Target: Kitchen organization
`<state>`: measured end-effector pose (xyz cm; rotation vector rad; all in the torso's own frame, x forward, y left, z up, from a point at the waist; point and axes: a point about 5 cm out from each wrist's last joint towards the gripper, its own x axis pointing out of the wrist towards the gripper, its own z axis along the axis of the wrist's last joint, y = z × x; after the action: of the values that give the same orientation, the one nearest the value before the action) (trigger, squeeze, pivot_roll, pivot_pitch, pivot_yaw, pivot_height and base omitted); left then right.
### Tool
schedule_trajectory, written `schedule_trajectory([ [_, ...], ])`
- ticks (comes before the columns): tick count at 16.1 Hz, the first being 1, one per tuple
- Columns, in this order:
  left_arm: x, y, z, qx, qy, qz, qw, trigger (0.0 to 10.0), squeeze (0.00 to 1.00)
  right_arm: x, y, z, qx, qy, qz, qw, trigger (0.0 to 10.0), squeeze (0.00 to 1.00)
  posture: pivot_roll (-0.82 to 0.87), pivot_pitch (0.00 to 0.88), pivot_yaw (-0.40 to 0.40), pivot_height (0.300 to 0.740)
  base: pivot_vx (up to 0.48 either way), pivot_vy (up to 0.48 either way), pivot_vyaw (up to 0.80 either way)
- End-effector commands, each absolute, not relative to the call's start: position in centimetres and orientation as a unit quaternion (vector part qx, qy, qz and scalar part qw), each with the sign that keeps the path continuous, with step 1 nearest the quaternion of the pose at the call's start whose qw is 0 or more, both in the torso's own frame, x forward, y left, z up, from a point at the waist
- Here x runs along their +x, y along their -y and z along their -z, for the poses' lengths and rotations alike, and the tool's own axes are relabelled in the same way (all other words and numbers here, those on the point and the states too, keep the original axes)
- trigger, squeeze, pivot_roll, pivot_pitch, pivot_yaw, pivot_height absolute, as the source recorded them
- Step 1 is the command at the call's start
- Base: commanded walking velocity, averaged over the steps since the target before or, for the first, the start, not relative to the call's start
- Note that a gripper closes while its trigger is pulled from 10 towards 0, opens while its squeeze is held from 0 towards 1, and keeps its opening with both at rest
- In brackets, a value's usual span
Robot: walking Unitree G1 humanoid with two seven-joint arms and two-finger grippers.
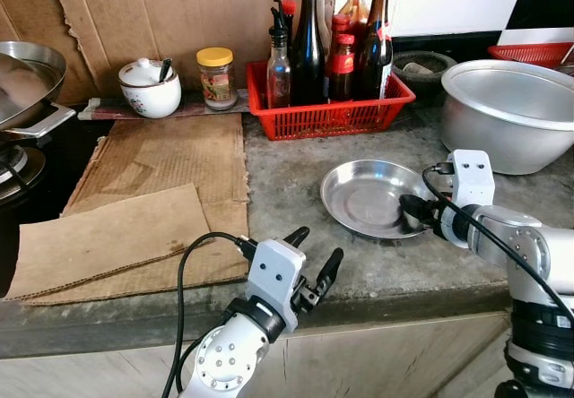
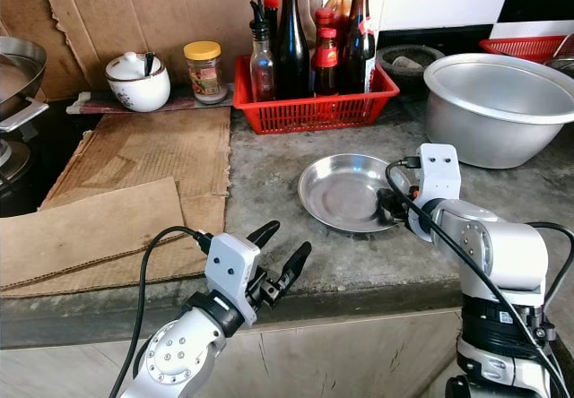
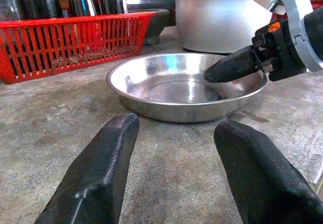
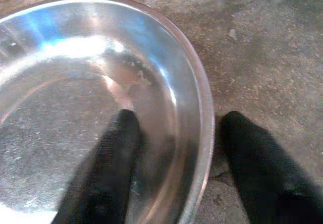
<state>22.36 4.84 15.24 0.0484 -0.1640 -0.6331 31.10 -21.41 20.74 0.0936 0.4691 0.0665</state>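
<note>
Looking down from the head, the left eye view shows a grey stone counter point(image 1: 296, 160) with a shallow steel dish point(image 1: 363, 197) lying on it in front of a red basket point(image 1: 330, 116) full of dark sauce bottles point(image 1: 309, 44). The right gripper point(image 1: 413, 213) sits at the dish's right rim, its silver arm reaching in from the right. The left gripper point(image 1: 314, 253) hovers over the counter's front edge, near the dish but apart from it, fingers spread and empty. Flattened cardboard point(image 1: 152, 196) covers the counter's left part, with a white lidded pot point(image 1: 150, 87) and a yellow-capped jar point(image 1: 216, 77) behind it, a wok point(image 1: 22, 80) at far left and a large metal pot point(image 1: 511, 111) at far right. In the right eye view the same layout appears, the right gripper point(image 2: 393, 206) at the dish's point(image 2: 341, 187) edge. From the left wrist view, two black fingers point(image 3: 101, 173) stand wide apart, pointing at the dish point(image 3: 176, 82), where the right gripper's finger point(image 3: 234, 66) dips over the rim. In the right wrist view the fingers straddle the dish's rim point(image 4: 202, 98), one finger point(image 4: 108, 163) inside the dish and the other on the counter outside, parted with a gap on each side of the metal.
</note>
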Motion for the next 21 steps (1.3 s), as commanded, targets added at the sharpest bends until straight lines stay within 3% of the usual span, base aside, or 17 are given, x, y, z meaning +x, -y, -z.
schedule_trajectory([
  [1,22.2,-4.9,-15.6,0.025,0.091,0.307,0.947,10.0,0.00,31.0,20.4,-19.6,0.055,-0.266,-0.050,0.961,0.0,0.00,0.18,0.077,-0.023,0.740,0.000,0.000,0.00],
  [12,22.5,-5.3,-15.8,0.030,0.095,0.293,0.951,10.0,0.00,31.6,19.6,-20.2,0.143,-0.227,-0.012,0.963,0.0,0.00,0.18,0.082,-0.026,0.740,0.000,0.000,0.00],
  [16,22.7,-5.4,-16.0,0.030,0.101,0.284,0.953,10.0,0.00,31.6,18.8,-23.6,0.258,-0.042,0.019,0.965,0.0,0.00,0.19,0.077,-0.028,0.740,0.000,0.000,0.00],
  [21,22.9,-5.4,-16.1,0.033,0.106,0.280,0.954,10.0,0.00,30.7,17.9,-24.4,0.292,0.038,0.041,0.955,0.0,0.00,0.18,0.061,-0.018,0.740,0.000,0.000,0.00],
])
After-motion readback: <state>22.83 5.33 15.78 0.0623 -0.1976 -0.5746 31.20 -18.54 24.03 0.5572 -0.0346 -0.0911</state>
